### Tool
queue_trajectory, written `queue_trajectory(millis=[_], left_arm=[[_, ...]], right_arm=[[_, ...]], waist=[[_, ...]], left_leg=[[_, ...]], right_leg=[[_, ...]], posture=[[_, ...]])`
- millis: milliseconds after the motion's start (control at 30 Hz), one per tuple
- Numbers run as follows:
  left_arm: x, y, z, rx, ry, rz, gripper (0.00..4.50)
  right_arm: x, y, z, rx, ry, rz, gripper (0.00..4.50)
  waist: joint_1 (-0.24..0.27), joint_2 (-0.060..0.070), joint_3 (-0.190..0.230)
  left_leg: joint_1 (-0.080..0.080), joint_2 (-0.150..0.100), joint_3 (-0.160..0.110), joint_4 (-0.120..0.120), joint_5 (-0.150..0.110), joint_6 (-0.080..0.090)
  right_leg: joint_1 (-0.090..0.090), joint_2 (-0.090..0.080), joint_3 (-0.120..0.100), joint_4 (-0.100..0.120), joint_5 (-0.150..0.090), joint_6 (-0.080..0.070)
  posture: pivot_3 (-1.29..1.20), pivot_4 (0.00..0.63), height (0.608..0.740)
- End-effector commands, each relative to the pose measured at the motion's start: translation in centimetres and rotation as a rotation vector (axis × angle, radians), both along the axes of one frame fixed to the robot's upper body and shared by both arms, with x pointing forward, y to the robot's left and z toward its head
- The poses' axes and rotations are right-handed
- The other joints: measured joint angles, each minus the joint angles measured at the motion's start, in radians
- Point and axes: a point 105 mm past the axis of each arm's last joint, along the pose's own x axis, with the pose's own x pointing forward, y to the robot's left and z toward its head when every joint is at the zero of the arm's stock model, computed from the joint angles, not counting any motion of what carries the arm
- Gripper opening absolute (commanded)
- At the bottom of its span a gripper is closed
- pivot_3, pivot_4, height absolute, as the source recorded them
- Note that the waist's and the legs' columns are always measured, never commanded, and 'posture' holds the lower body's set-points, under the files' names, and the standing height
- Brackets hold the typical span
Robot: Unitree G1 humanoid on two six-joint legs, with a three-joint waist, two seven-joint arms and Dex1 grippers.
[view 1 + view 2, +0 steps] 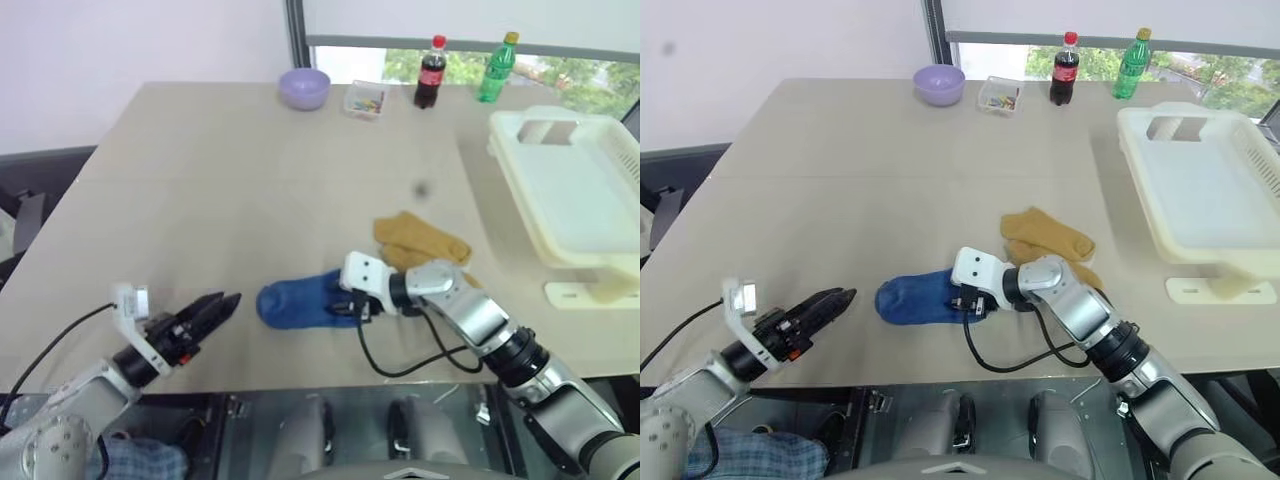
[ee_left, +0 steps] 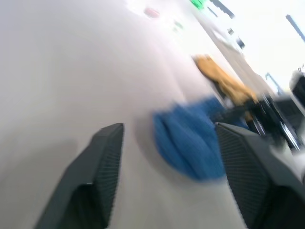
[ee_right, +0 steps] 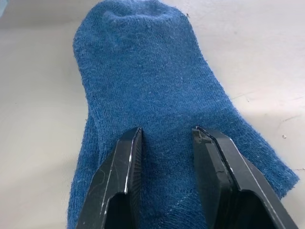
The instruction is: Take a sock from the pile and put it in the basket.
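Right tool (image 3: 167,157) astride blue sock (image 3: 143,86)

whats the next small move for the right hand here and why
Probably close the right hand on the blue sock. In the right wrist view its fingers sit on the sock, parted, with fabric between them, and the sock lies flat on the table. The left hand hangs open off to the side, and the basket waits on the right.

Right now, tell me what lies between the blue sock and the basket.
The mustard-yellow socks lie on the table between the blue sock and the white basket. They are flat, so a lifted sock should clear them. Nothing else visible blocks the way.
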Motion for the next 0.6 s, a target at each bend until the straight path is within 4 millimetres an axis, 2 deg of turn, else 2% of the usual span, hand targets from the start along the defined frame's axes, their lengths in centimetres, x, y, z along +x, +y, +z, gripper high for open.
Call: queue_trajectory(millis=[33,167,233,333,500,600], left_arm=[[0.2,-2.1,-1.0,-0.031,0.11,-0.121,3.12],[0.5,-3.3,-3.5,0.02,0.27,-0.203,3.12],[0.4,-3.9,-4.1,0.024,0.315,-0.258,3.12],[0.5,-5.8,-2.2,-0.116,0.283,-0.393,3.12],[0.9,-6.5,0.3,-0.295,0.238,-0.465,3.12],[0.7,-6.8,0.8,-0.33,0.226,-0.504,3.12]], right_arm=[[0.5,-0.5,-1.1,-0.042,0.008,-0.056,1.71],[0.1,0.0,-1.1,-0.033,0.011,-0.054,1.71],[0.0,0.1,-1.1,-0.029,0.011,-0.058,1.71],[0.2,0.1,-1.0,-0.025,0.002,-0.075,1.71],[0.6,-0.2,-0.8,-0.022,-0.015,-0.105,1.71],[0.9,-0.4,-0.6,-0.017,-0.026,-0.126,1.71]], waist=[[0.0,0.0,0.0],[-0.002,0.001,-0.001],[0.0,0.004,-0.004],[0.0,0.008,-0.007],[-0.003,0.007,-0.007],[-0.003,0.007,-0.006]], left_leg=[[0.0,0.0,0.0,0.0,0.0,0.0],[0.001,0.001,0.0,-0.001,0.001,-0.002],[0.001,0.0,0.0,-0.002,0.001,-0.002],[0.002,0.0,0.001,-0.002,0.001,-0.002],[0.001,0.0,0.001,-0.002,0.003,-0.006],[0.0,0.0,0.001,-0.002,0.003,-0.006]], right_leg=[[0.0,0.0,0.0,0.0,0.0,0.0],[0.0,0.001,0.001,0.0,0.0,0.0],[0.0,0.001,0.001,0.0,0.0,0.0],[0.0,0.001,0.001,0.0,0.0,0.0],[0.0,0.0,0.002,0.0,0.0,0.001],[0.0,0.001,0.002,0.0,0.0,0.0]], posture=[[0.0,0.15,0.733],[0.0,0.15,0.733],[0.0,0.15,0.733],[0.0,0.15,0.733],[0.0,0.15,0.733],[0.0,0.15,0.733]])
